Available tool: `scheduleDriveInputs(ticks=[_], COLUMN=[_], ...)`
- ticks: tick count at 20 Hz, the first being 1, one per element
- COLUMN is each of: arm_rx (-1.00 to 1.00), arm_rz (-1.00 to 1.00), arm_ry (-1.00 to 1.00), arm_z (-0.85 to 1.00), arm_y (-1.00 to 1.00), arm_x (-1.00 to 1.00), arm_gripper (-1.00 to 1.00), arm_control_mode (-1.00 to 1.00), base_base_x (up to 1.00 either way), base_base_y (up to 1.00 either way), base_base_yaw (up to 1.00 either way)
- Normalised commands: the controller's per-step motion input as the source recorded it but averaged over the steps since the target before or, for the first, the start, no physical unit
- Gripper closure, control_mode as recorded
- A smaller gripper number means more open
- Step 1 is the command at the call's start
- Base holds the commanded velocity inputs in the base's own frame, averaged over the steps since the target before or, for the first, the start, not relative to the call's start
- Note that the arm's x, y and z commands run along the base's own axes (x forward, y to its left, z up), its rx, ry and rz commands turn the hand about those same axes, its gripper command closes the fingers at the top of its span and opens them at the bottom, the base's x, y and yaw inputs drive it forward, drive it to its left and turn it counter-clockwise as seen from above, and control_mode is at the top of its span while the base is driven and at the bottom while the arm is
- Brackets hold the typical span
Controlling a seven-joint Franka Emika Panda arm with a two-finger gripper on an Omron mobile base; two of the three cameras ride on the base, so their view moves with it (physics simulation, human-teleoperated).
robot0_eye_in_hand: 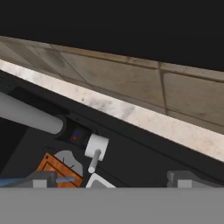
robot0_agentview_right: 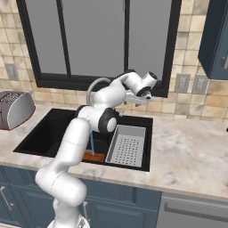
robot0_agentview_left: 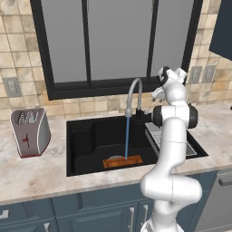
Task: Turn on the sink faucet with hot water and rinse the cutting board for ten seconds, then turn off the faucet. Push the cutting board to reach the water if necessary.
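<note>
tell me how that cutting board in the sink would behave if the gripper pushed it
The small flat orange-brown wooden cutting board lies flat on the floor of the matte black sink, so it would probably slide rather than tip or roll. The thin light-blue water stream lands on it, so it is likely wet and slippery. It looks like a rigid slab, so it should not bend.

Counter (robot0_agentview_left: 41,174): marbled beige stone. Toaster (robot0_agentview_left: 30,132) at left end. Black sink (robot0_agentview_left: 81,136) set in, holding board (robot0_agentview_left: 123,161) and grey rack (robot0_agentview_right: 127,145).
</note>
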Motion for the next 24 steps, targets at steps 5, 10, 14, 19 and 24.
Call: scheduleDriveInputs(ticks=[5, 10, 14, 19, 24], arm_rx=[0.0, 0.0, 0.0, 0.0, 0.0], arm_rz=[0.0, 0.0, 0.0, 0.0, 0.0], arm_ry=[0.0, 0.0, 0.0, 0.0, 0.0], arm_z=[0.0, 0.0, 0.0, 0.0, 0.0], arm_y=[0.0, 0.0, 0.0, 0.0, 0.0], arm_x=[0.0, 0.0, 0.0, 0.0, 0.0], arm_gripper=[-1.0, -1.0, -1.0, -1.0, -1.0], arm_control_mode=[-1.0, -1.0, -1.0, -1.0, -1.0], base_base_x=[0.0, 0.0, 0.0, 0.0, 0.0], base_base_y=[0.0, 0.0, 0.0, 0.0, 0.0], base_base_yaw=[0.0, 0.0, 0.0, 0.0, 0.0])
